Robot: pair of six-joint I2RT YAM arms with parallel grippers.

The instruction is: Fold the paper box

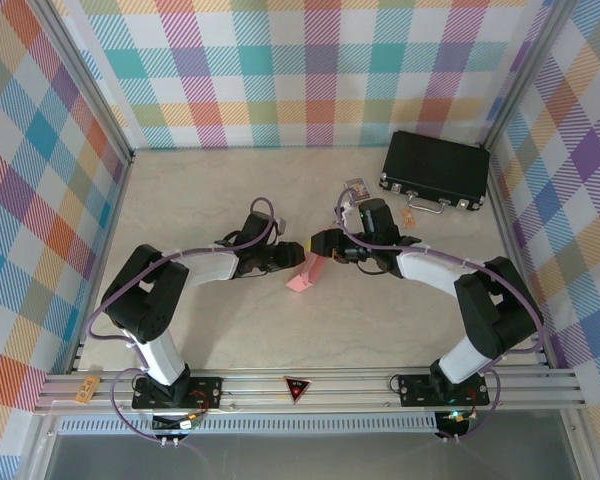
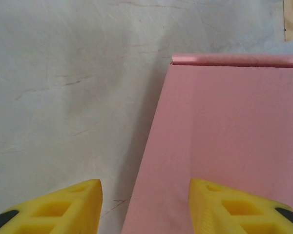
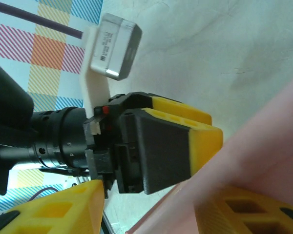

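Note:
The salmon-pink paper box stands tilted on the table's middle, between my two grippers. The left gripper reaches it from the left and the right gripper from the right. In the left wrist view the box's flat panel runs up between the yellow fingers of the left gripper. The jaws stand apart, and bare table shows beside the left finger. In the right wrist view the pink panel slants across the open right gripper and lies against its right finger. The left gripper's finger touches the panel there.
A black hard case lies at the back right, with a small printed card to its left and a tan tag in front of it. Plaid walls close in three sides. An aluminium rail runs along the near edge.

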